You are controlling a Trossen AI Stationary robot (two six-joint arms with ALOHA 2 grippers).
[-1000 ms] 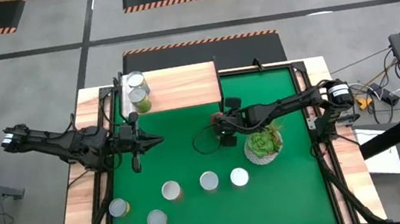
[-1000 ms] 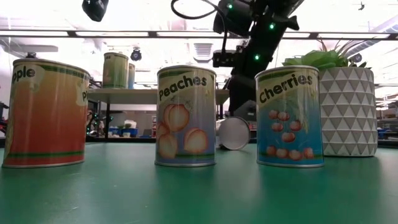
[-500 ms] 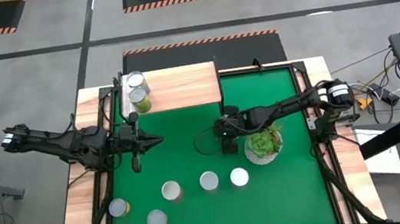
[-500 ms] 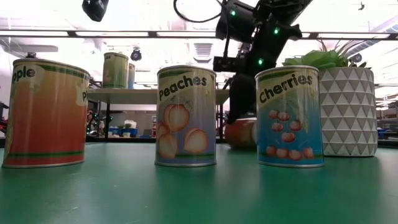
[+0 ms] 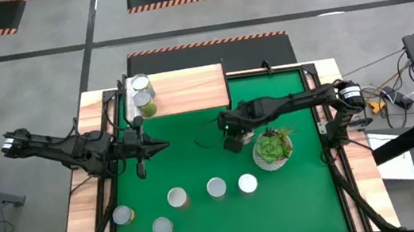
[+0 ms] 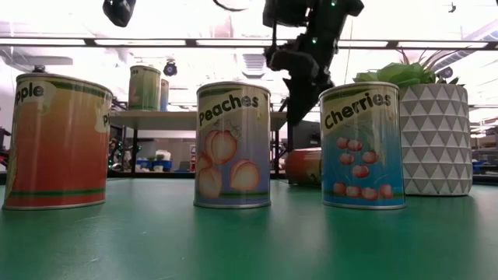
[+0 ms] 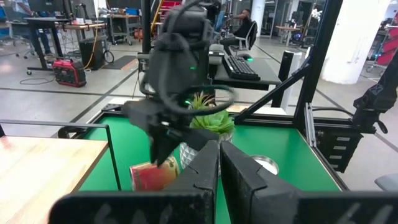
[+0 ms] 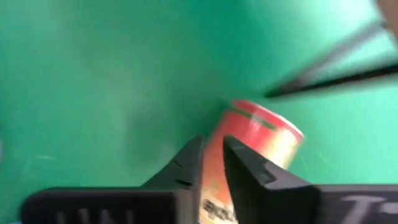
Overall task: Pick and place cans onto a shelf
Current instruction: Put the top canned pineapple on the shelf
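Observation:
A red-labelled can (image 6: 303, 166) lies on its side on the green mat (image 5: 197, 165), next to the plant pot; it also shows in the right wrist view (image 8: 261, 134) and the left wrist view (image 7: 149, 177). My right gripper (image 6: 298, 113) hangs above it, fingers pointing down, just starting to open and clear of it. My left gripper (image 5: 164, 145) waits shut at the mat's left, level. The wooden shelf (image 5: 188, 90) at the far edge bears two upright cans (image 5: 142, 94). Several cans (image 5: 216, 188) stand upright near the front, among them Peaches (image 6: 233, 145) and Cherries (image 6: 362, 146).
A white pot with a green plant (image 5: 273, 151) stands just right of the fallen can, close under my right arm. The shelf's right half (image 5: 203, 84) is bare wood. Green mat shows between the fallen can and the front row of cans.
My right gripper has gone up from the lying can and tipped to point more steeply down. The can, still on its side, has turned about on the mat: its silvery round end faced the near edge, now its red side does.

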